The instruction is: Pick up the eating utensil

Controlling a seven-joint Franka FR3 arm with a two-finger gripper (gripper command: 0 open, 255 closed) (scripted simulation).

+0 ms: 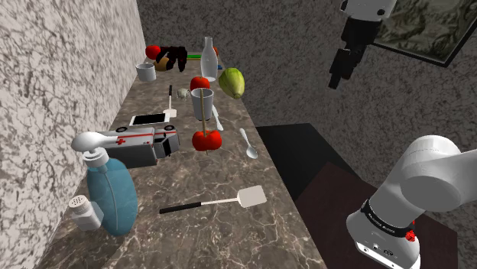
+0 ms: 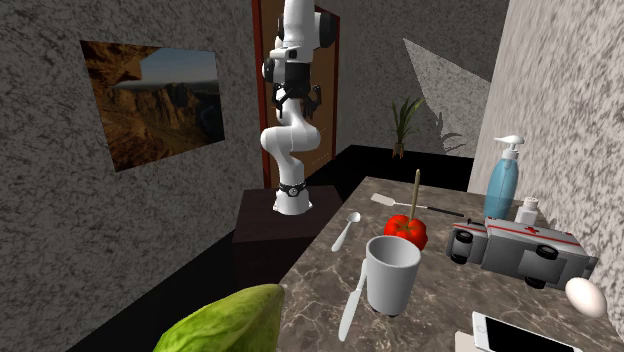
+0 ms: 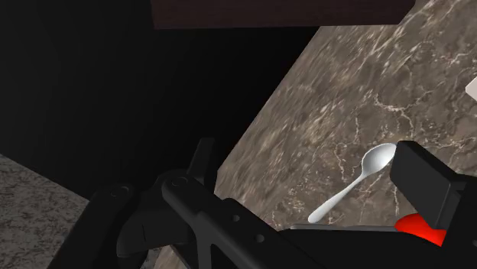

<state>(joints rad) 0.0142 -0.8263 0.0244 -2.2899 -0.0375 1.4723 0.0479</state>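
Shoulder view: the counter (image 1: 229,237) is crowded with objects. The gripper (image 1: 339,72) is held high and well off the counter's right edge; it is open. The white spoon (image 1: 247,143) lies untouched near that edge, just right of the red apple (image 1: 206,140). Nothing is judged done yet: approach, grasp and lift are all left.
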